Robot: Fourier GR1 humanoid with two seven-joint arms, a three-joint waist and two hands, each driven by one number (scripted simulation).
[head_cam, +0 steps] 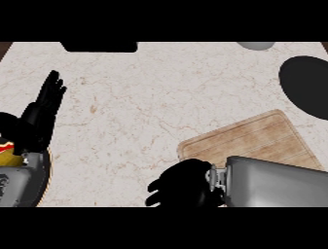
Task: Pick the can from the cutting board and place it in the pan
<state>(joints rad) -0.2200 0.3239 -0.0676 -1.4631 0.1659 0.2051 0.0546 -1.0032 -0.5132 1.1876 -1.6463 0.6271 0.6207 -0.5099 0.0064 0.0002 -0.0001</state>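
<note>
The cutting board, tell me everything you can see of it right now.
The cutting board is a light wooden rectangle with rounded corners and grain lines running along it. It lies flat on the marble counter, turned at an angle, at the view's lower right. The right hand and its grey forearm cover the near corner and edge. No can shows on its visible surface. The black pan sits beyond it, apart.

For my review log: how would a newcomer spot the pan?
Start at the pale marble counter and go to its far right edge. Beyond the wooden cutting board lies the pan: a round, flat black disc, unlike the ridged tan board.
</note>
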